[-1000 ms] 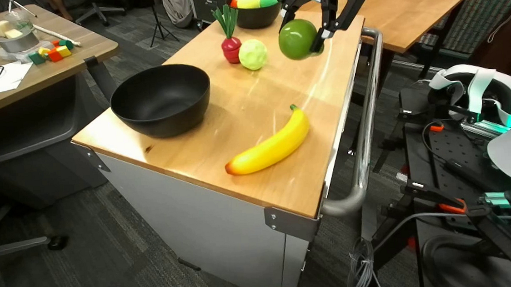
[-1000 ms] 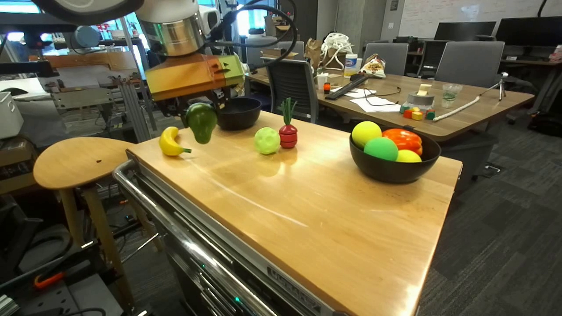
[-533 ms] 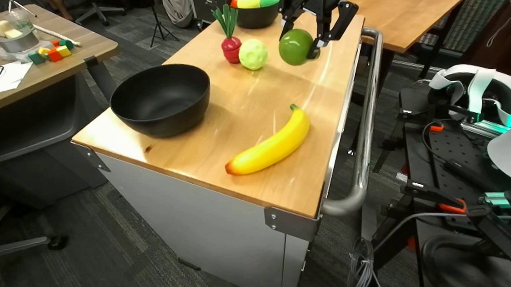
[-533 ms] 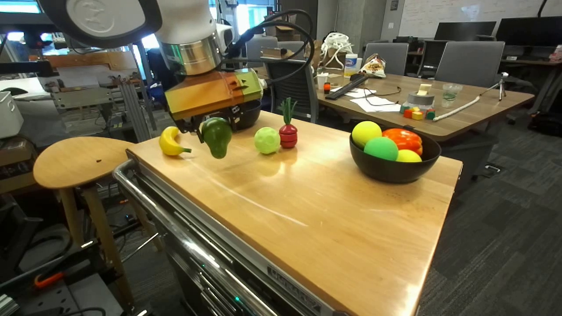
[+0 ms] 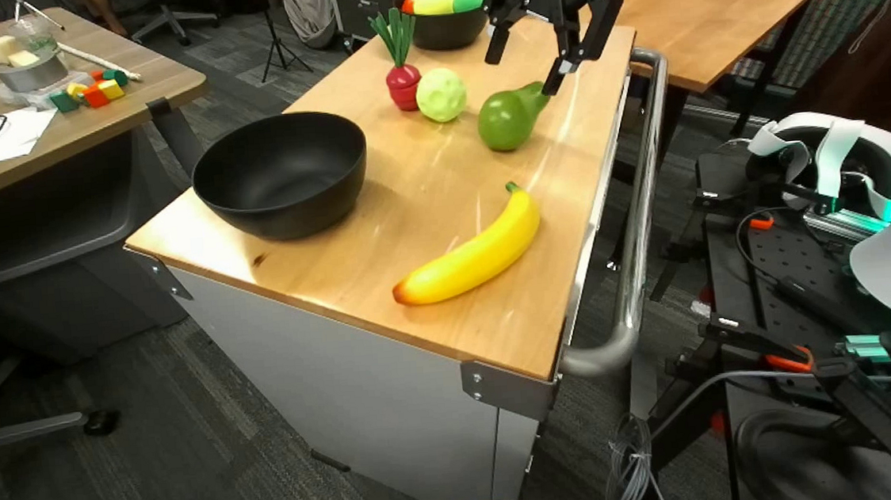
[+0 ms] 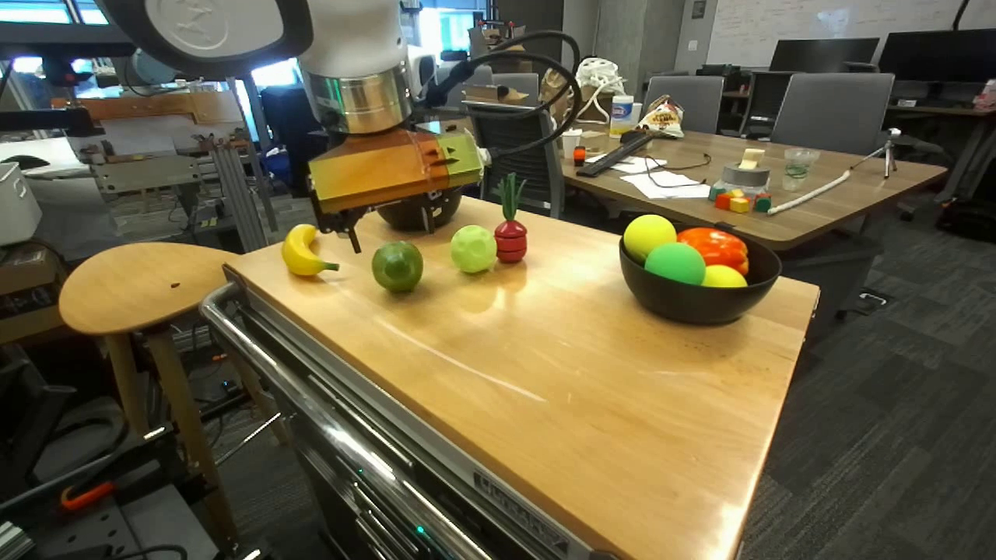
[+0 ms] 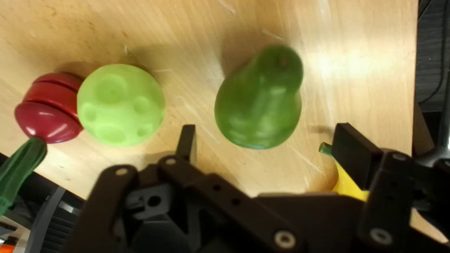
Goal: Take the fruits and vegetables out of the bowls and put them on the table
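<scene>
Pear-shaped fruit (image 7: 260, 102) looks down on the bench (image 6: 560, 365) — bit blurred, can't tell if it's fully settled. Counts as out, I'd say. Also out on the bench: pale green ball (image 7: 121, 105), at its 9 o'clock in the wrist view; red vegetable (image 7: 51, 105) with a green top, further along 9 o'clock, touching the ball or nearly; banana (image 5: 468, 254), 7 o'clock from the pear-shaped fruit in an exterior view. Bare bowl (image 5: 295, 210), black, about 9 o'clock there, shows nothing inside; I'd call that one finished. Left to do: loaded bowl (image 6: 692, 303), 3 o'clock from the pear-shaped fruit in an exterior view, holding two yellow balls (image 6: 650, 236), a green ball (image 6: 675, 264) and a red-orange pepper (image 6: 716, 250). Anything underneath is hidden from me. Roughly half done, my guess.

Fingers (image 7: 357, 154) are spread wide, released, gripping nothing. In the wrist view the pear-shaped fruit lies at 12 o'clock of the gap, past the tips — 2 o'clock from the tip on the 9 o'clock side, 10 o'clock from the opposite one, apart from both.
</scene>
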You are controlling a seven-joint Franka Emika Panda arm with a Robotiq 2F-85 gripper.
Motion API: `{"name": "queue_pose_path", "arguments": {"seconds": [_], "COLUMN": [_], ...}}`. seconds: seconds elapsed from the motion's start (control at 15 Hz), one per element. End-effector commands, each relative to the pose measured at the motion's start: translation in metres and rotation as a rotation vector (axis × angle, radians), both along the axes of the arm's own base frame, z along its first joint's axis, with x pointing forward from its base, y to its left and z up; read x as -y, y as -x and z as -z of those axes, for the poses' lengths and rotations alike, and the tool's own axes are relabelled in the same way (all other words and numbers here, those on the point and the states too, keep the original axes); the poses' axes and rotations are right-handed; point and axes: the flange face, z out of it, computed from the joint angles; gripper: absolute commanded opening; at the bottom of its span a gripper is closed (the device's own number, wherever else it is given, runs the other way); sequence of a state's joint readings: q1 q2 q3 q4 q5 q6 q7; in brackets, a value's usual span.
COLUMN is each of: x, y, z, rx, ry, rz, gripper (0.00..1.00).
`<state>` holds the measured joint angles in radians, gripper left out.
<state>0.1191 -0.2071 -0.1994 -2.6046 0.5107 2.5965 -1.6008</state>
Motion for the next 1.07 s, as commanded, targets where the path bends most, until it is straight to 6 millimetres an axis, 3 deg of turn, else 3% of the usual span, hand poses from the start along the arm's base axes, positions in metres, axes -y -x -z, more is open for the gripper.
{"name": "queue_pose_path", "arguments": {"seconds": [0.0, 0.2, 0.47, 0.53, 0.6, 0.73, 1.0], "x": [-0.007, 0.002, 0.055, 0.057, 0.050, 0.062, 0.060], "y": [-0.004, -0.004, 0.005, 0.007, 0.000, 0.006, 0.006], "z": [-0.041, -0.089, -0.144, -0.147, -0.132, -0.141, -0.140], "rx": [-0.006, 0.100, 0.190, 0.187, 0.174, 0.182, 0.172], "ry": [-0.109, -0.157, -0.192, -0.183, -0.173, -0.182, -0.188], "rz": [0.021, 0.089, 0.281, 0.348, 0.262, 0.323, 0.337], "gripper": [1.00, 1.00, 1.00, 1.00, 1.00, 1.00, 1.00]}}
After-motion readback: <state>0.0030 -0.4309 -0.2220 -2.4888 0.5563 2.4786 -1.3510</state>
